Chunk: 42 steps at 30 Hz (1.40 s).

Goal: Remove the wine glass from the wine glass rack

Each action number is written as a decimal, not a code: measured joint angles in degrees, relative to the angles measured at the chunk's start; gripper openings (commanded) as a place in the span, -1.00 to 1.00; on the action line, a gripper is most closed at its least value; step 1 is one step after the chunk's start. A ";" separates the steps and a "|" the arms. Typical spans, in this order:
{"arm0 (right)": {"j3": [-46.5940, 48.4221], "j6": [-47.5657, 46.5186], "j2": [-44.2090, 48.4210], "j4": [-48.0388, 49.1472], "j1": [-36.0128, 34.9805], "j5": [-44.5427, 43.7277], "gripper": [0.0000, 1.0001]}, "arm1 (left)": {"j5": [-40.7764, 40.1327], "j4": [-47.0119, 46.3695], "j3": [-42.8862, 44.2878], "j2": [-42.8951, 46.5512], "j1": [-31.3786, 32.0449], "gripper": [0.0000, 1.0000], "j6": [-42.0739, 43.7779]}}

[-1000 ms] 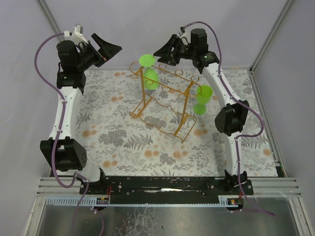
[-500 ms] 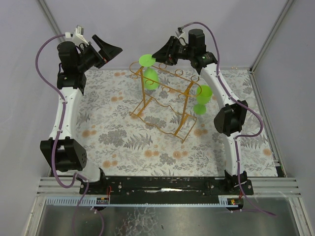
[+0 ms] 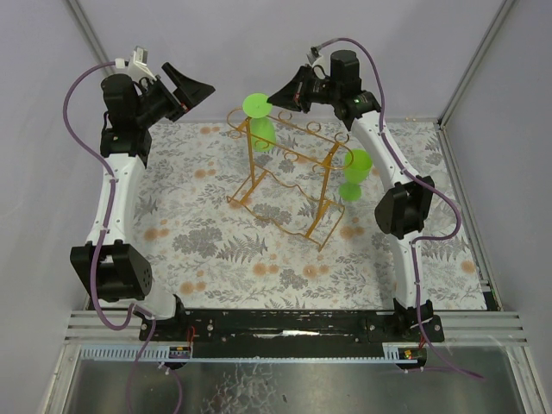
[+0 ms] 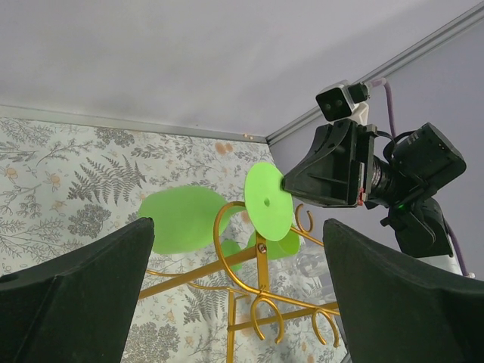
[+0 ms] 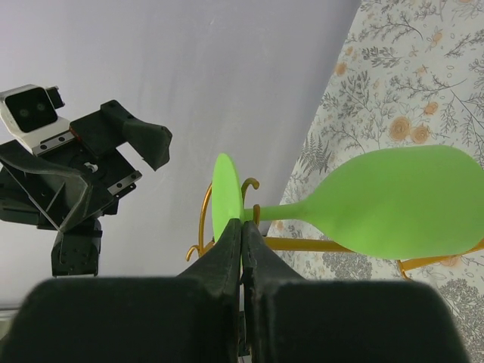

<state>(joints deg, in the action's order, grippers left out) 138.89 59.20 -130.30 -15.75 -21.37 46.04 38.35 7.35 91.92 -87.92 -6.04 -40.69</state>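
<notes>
The right hand (image 3: 274, 93) has closed and now pinches the foot of the wine glass (image 3: 263, 134), which hangs on the wine glass rack (image 3: 289, 185). One rack, two glasses counting the second glass (image 3: 356, 168); the left hand (image 3: 172, 79) gapes empty.

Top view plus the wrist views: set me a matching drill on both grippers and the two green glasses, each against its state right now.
Things:
1. left gripper
2. right gripper
3. far glass
4. right glass

States:
A. stands untouched by the right end of the rack
B. open, apart from the rack
C. foot pinched between fingers
D. shut on a glass's foot

Pairs: 1-B; 2-D; 3-C; 4-A
</notes>
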 measured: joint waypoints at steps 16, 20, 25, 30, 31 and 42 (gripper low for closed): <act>-0.59 2.12 0.09 2.73 0.61 -2.73 -1.00 | 0.24 0.00 -0.46 0.52 0.00 0.82 0.00; -1.40 2.19 0.17 2.71 1.31 -3.43 -1.00 | 0.24 0.00 -0.46 0.52 -0.02 0.82 0.00; -1.95 2.38 0.83 2.73 2.14 -4.04 -1.00 | 0.26 0.00 -0.48 0.52 0.00 0.82 0.00; -2.47 2.54 1.95 2.89 3.02 -4.96 -1.00 | 0.26 0.00 -0.48 0.52 0.00 0.81 -0.02; -2.56 2.58 2.14 2.95 3.23 -5.05 -1.00 | 0.26 0.00 -0.48 0.52 0.00 0.81 -0.02; -4.83 2.27 7.04 2.75 12.46 -6.58 -1.00 | 2.97 0.15 1.16 0.50 0.46 0.81 -2.71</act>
<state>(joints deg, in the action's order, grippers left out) 134.06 61.47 -123.26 -12.99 -8.91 39.46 41.32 7.51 93.08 -87.42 -5.58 -43.40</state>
